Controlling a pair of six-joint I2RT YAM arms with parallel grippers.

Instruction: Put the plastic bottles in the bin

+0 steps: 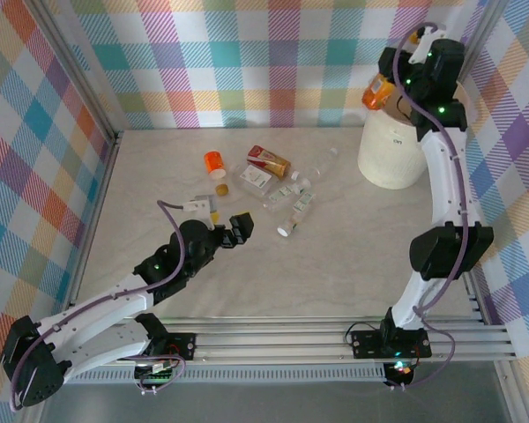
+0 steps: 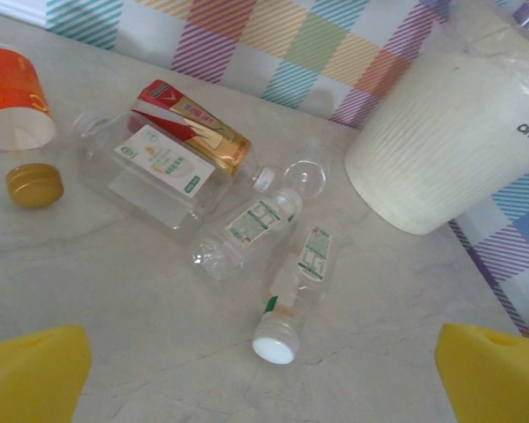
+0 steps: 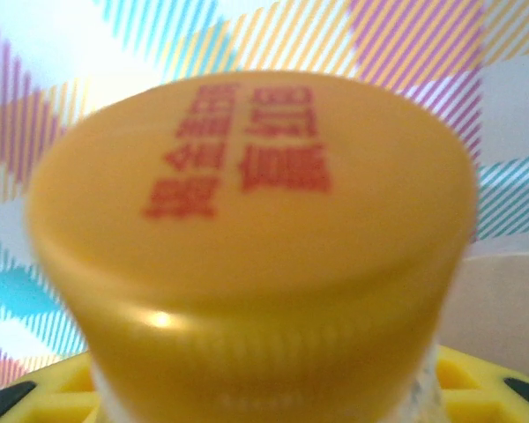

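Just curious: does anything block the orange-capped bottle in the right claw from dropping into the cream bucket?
Nothing visible does. The orange-capped plastic bottle, shut in the right gripper, hangs at the left rim of the open round cream-white plastic bin.

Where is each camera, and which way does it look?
Top external: high behind the arms, looking down on both arms, the plastic bottles and the bin.
Left wrist: on the open left gripper, facing bottles and bin; its yellow fingers show.
Right wrist: on the right gripper, shut on an orange-capped bottle, seen close up.
Top and left wrist share bottles and bin.
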